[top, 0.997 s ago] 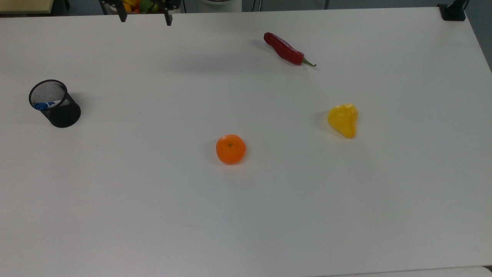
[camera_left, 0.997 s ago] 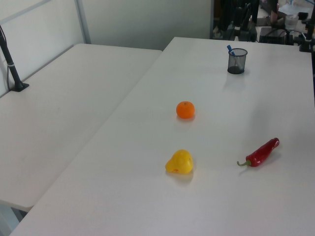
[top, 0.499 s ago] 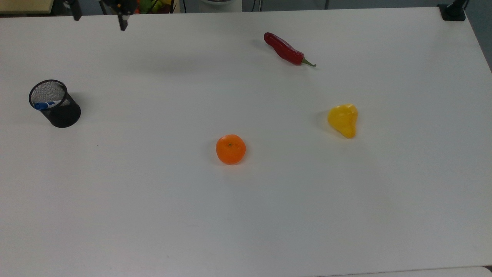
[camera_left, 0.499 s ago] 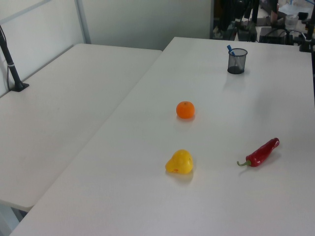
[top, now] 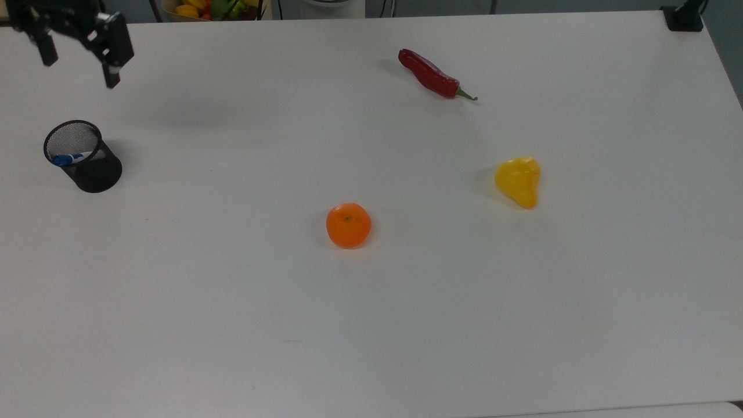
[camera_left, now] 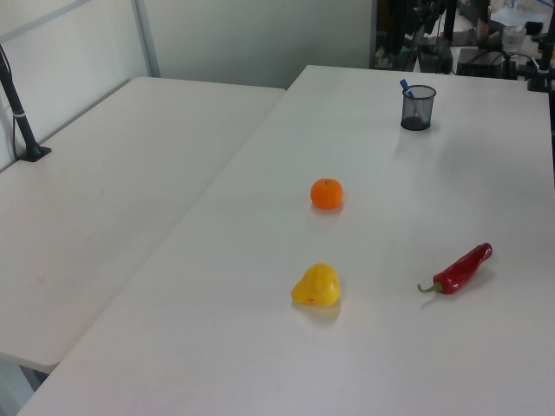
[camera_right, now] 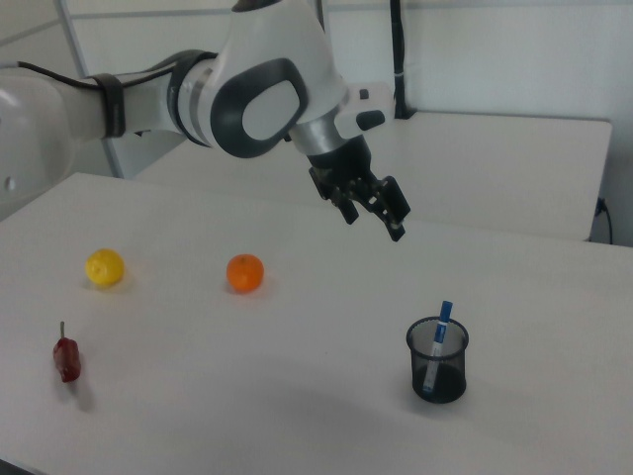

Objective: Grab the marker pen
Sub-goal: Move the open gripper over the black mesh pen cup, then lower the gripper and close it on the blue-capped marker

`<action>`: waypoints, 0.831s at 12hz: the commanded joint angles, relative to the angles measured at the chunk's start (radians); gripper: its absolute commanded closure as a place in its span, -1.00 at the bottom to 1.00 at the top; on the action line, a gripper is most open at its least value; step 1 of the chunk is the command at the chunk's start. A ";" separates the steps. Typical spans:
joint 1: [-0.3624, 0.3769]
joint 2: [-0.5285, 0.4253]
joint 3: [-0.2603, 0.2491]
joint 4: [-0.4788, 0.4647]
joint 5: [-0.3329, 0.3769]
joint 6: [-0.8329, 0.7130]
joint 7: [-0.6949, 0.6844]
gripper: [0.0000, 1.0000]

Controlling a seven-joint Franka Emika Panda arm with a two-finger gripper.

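The cup's (camera_right: 437, 360) mesh veils the lower part of the pen (camera_right: 436, 345). In the top view the frame's edge crops my gripper (top: 78, 71) above the fingers (top: 110, 76).

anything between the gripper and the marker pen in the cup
No. In the right view the gripper, open, hangs above and apart from the marker pen standing in the black mesh cup; between them is just air over bare white table.
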 commanded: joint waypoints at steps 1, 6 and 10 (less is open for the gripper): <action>-0.014 0.086 -0.028 0.015 -0.009 0.158 0.040 -0.73; -0.020 0.163 -0.046 0.012 -0.003 0.260 0.052 -0.23; -0.033 0.209 -0.046 0.009 -0.009 0.312 0.052 -0.07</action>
